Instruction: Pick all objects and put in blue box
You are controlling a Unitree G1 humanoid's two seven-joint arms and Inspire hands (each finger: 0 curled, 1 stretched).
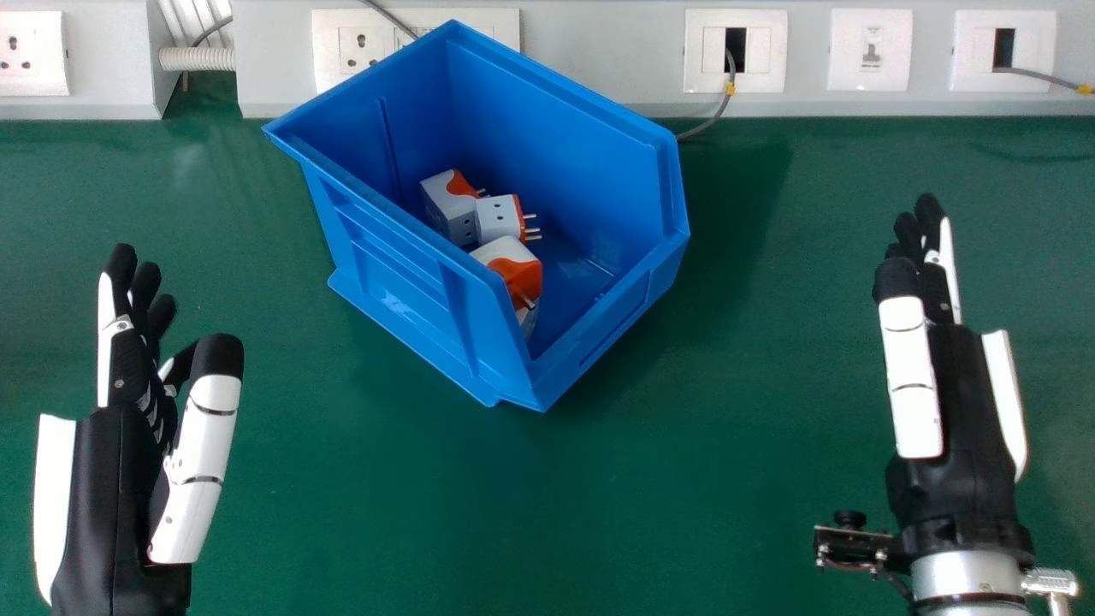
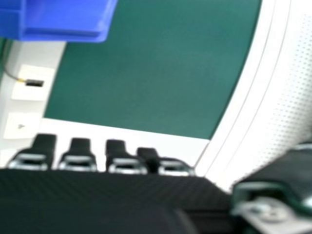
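Green tabletop, grey trunking behind the blue box. White-and-orange plug adapters sit inside the box (prongs showing on some), near its left and front walls. Left hand is well left of the box, open, fingers extended. Right hand is well right of it, also open, fingers nearly straight.
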